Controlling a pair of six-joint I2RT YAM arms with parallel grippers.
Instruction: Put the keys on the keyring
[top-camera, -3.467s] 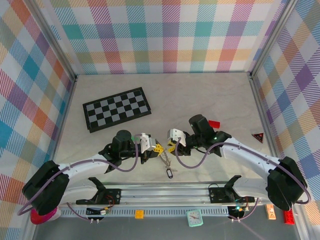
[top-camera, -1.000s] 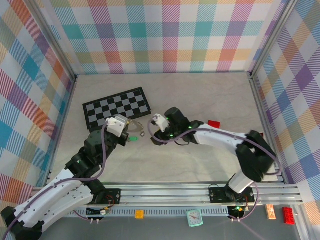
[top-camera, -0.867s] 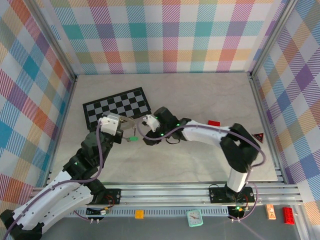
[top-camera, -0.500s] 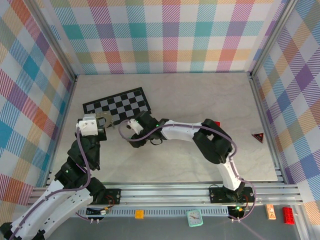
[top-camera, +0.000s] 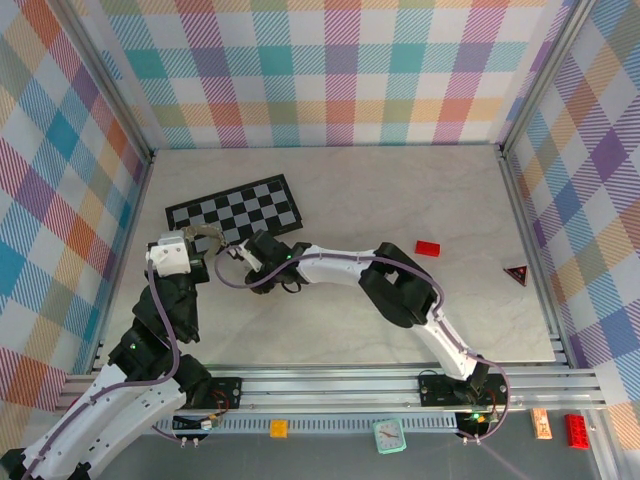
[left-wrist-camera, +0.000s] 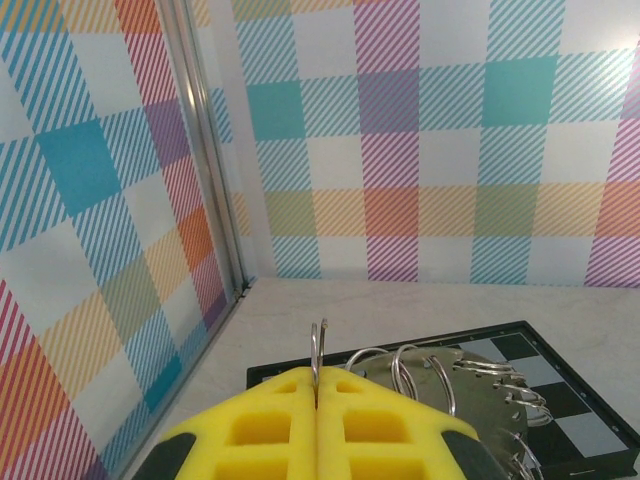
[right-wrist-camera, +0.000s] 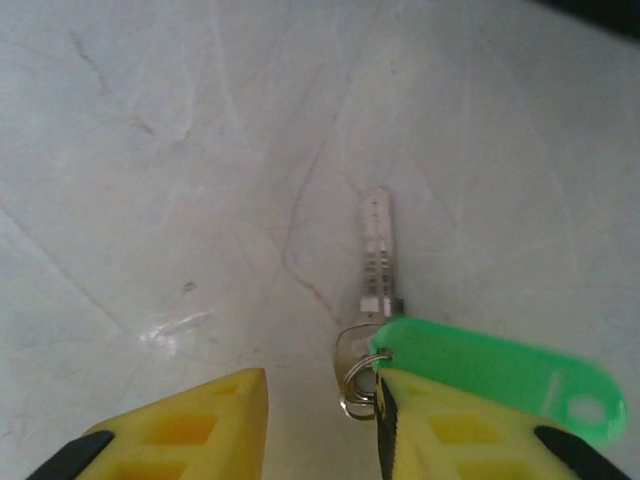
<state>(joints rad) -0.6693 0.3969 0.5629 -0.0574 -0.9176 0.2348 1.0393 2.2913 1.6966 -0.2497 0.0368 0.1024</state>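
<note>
My left gripper (left-wrist-camera: 318, 400) is shut on a thin wire loop of the silvery keyring (left-wrist-camera: 455, 385), whose coils fan out to the right just above the chessboard. From above, the left gripper (top-camera: 200, 241) holds the keyring (top-camera: 213, 235) at the board's near left corner. One of the keys (right-wrist-camera: 377, 250) lies flat on the table, with a bright green plastic tag (right-wrist-camera: 490, 368) and a small split ring. My right gripper (right-wrist-camera: 322, 420) hangs open over it. The key's head lies against the inner edge of the right finger (right-wrist-camera: 470, 440), and the left finger stands well apart. The right gripper (top-camera: 243, 265) sits just right of the left one.
The black-and-white chessboard (top-camera: 240, 215) lies at the back left, and its edge shows behind the ring (left-wrist-camera: 585, 425). A red brick (top-camera: 428, 247) and a red triangle (top-camera: 516, 273) lie on the right. The checked side wall and its metal post (left-wrist-camera: 205, 150) stand close on the left.
Both arms have swung left across the table. The left gripper carried the keyring to the chessboard's near left corner, and the right arm stretched after it.
</note>
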